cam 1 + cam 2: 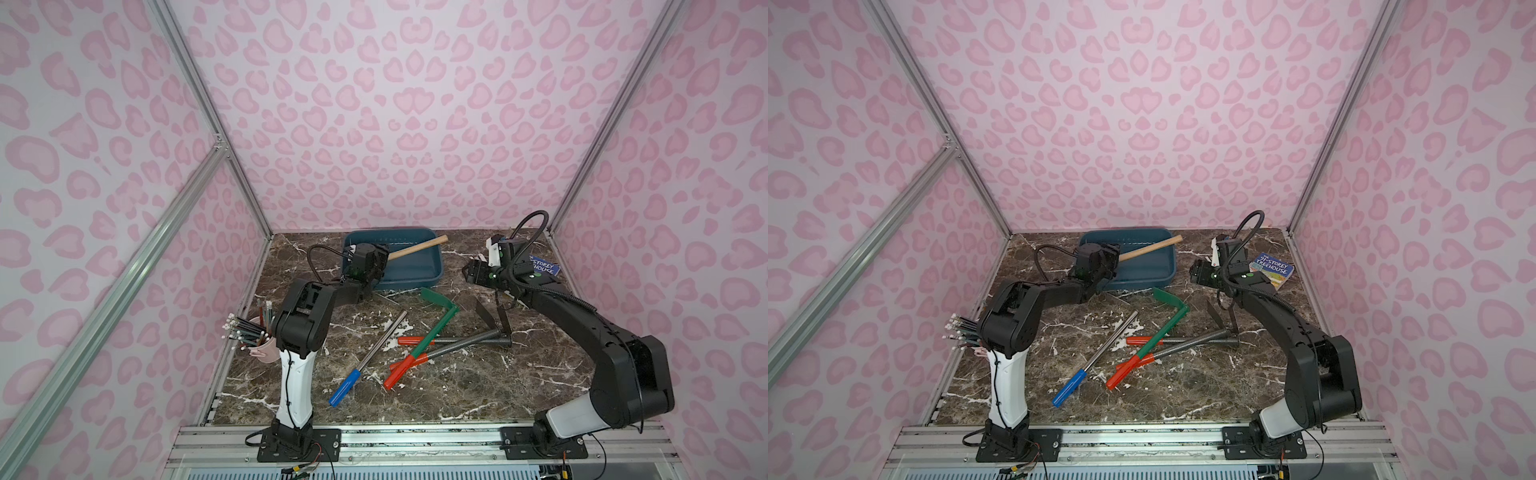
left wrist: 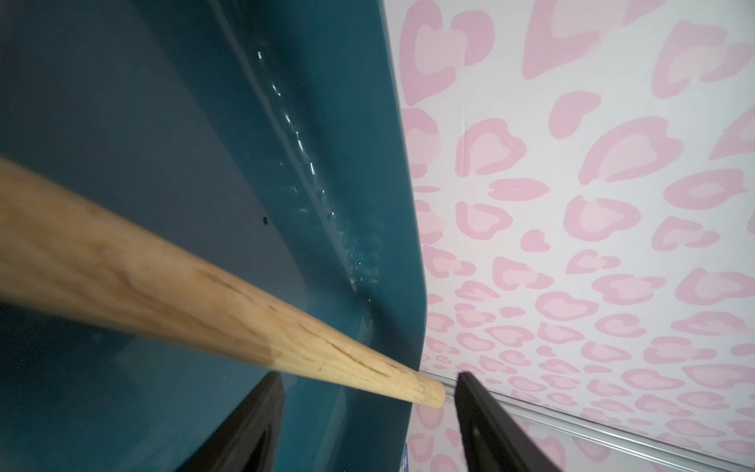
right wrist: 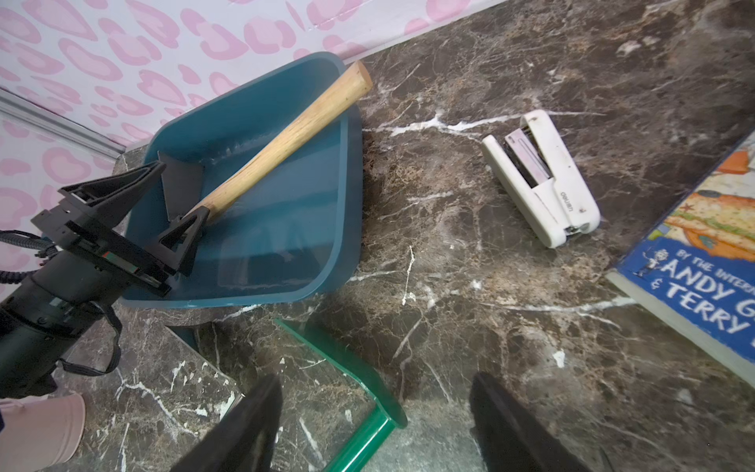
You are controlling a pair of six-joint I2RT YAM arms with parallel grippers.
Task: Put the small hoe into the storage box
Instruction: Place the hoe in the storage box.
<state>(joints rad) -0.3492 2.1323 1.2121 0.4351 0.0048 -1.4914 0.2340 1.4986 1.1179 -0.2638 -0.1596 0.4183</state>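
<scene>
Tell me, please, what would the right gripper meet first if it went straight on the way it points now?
Probably the bare table just ahead of the open right gripper. Depth is unclear.

The small hoe [image 3: 286, 139], with pale wooden handle and dark flat blade, is laid slantwise in the shallow teal storage box [image 3: 354, 192] at the back of the marble tabletop [image 3: 449, 286], blade down inside and handle end propped over a corner of the rim.
</scene>
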